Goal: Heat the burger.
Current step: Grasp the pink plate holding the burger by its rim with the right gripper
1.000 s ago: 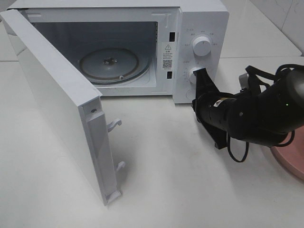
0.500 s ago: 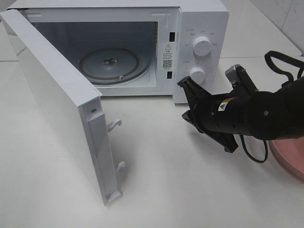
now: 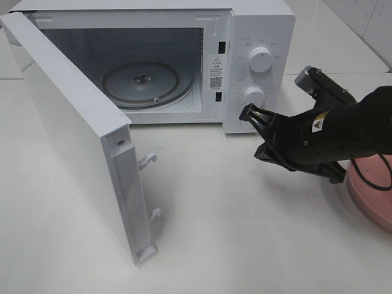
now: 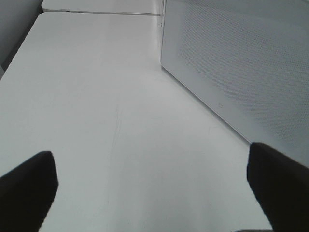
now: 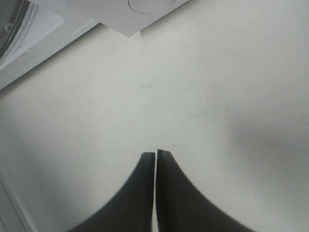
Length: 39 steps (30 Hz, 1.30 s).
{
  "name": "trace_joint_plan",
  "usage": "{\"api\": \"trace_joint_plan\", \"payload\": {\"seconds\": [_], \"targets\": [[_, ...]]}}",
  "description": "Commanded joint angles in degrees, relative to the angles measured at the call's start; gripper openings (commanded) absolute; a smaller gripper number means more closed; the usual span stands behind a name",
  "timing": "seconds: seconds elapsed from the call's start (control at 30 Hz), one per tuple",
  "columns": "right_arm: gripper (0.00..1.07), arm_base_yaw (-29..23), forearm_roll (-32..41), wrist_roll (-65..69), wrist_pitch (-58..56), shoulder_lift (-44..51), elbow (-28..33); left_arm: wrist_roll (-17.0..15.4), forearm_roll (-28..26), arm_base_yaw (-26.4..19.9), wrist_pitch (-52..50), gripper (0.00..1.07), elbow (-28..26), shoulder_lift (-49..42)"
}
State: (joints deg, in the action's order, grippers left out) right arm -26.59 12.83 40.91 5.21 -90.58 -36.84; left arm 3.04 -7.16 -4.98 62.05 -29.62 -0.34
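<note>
The burger is out of view in every frame. My right gripper is shut and empty, with its fingertips just in front of the white microwave, below the lower knob. In the right wrist view its two dark fingers are pressed together over bare table, near the microwave's front corner. My left gripper is open wide with nothing between its fingers, low over the table beside the microwave's perforated door panel.
The microwave door stands open toward the front left, showing the glass turntable. An upper knob sits above the lower one. A pink plate shows at the right edge, partly behind my right arm.
My right arm has turned and its wrist has swung right. The shut fingertips came off the lower knob, dipped left, and now sit just below it. The left gripper is unchanged.
</note>
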Motion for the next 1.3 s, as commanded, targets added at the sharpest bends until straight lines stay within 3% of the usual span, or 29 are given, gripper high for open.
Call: {"api": "trace_joint_plan", "payload": {"seconds": [0.03, 0.4, 0.57, 0.77, 0.97, 1.1, 1.13, 1.17, 1.2, 1.23, 1.27, 1.3], "targets": [[0.06, 1.7, -4.0, -2.8, -6.2, 3.3, -0.1, -0.2, -0.6, 0.3, -0.9, 1.0, 0.1, -1.4], [0.08, 4.6, -6.6, -13.1, -21.9, 10.1, -1.4, -0.2, -0.6, 0.3, -0.9, 1.0, 0.1, -1.4], [0.08, 4.6, -6.6, -25.9, -35.2, 10.6, -6.8, -0.2, -0.6, 0.3, -0.9, 1.0, 0.1, -1.4], [0.09, 4.6, -8.1, -36.3, -42.3, 10.6, -9.5, -0.2, -0.6, 0.3, -0.9, 1.0, 0.1, -1.4], [0.13, 4.6, -8.4, -37.9, -44.9, 10.6, -9.7, -0.2, -0.6, 0.3, -0.9, 1.0, 0.1, -1.4], [0.22, 4.6, -10.8, -37.9, -45.9, 10.6, -9.7, -0.2, -0.6, 0.3, -0.9, 1.0, 0.1, -1.4], [0.33, 5.0, -11.6, -37.9, -46.5, 10.6, -9.7, -0.2, -0.6, 0.3, -0.9, 1.0, 0.1, -1.4], [0.33, 5.0, -11.6, -37.9, -46.5, 10.6, -9.7, -0.2, -0.6, 0.3, -0.9, 1.0, 0.1, -1.4], [0.4, 5.5, -11.9, -37.9, -46.7, 10.6, -9.7, -0.2, -0.6, 0.3, -0.9, 1.0, 0.1, -1.4], [0.56, 6.4, -12.8, -37.9, -47.1, 10.6, -9.7, -0.2, -0.6, 0.3, -0.9, 1.0, 0.1, -1.4], [0.56, 6.4, -12.8, -37.9, -47.1, 10.6, -9.7, -0.2, -0.6, 0.3, -0.9, 1.0, 0.1, -1.4], [0.66, 6.9, -12.8, -37.9, -47.2, 10.6, -9.7, -0.2, -0.6, 0.3, -0.9, 1.0, 0.1, -1.4]]}}
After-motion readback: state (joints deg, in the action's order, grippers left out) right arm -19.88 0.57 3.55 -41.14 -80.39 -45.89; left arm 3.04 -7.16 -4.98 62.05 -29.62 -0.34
